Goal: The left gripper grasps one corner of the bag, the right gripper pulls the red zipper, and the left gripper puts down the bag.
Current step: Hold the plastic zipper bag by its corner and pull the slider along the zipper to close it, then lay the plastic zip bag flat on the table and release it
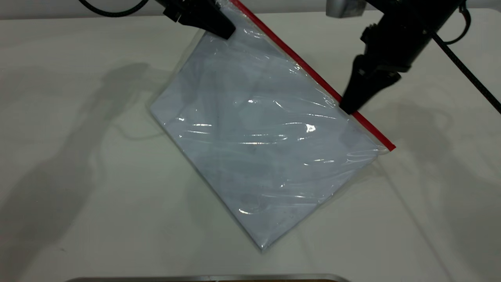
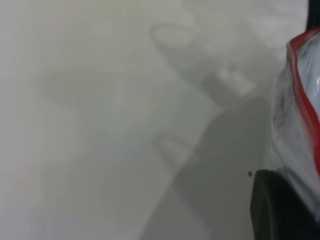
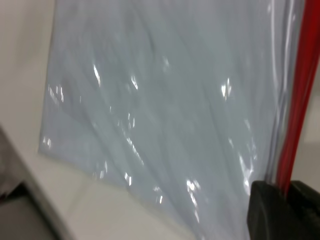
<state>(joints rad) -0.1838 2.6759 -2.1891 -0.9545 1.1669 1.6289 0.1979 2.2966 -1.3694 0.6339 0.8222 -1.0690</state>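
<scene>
**Zipper Pull in Progress**

The bag (image 1: 254,145) is held tilted above the table (image 1: 78,156) by the left gripper (image 1: 225,31), clamped near its upper corner. The right gripper (image 1: 348,106) is closed on the red zipper (image 1: 313,74), near the strip's lower end. Remaining: completion of the pull, then lowering of the bag.

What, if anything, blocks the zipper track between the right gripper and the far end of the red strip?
Nothing visible does. The right gripper sits on the red zipper, and the strip beyond it runs bare to the bag's lower corner. The left gripper holds the opposite upper corner, away from that stretch.
</scene>
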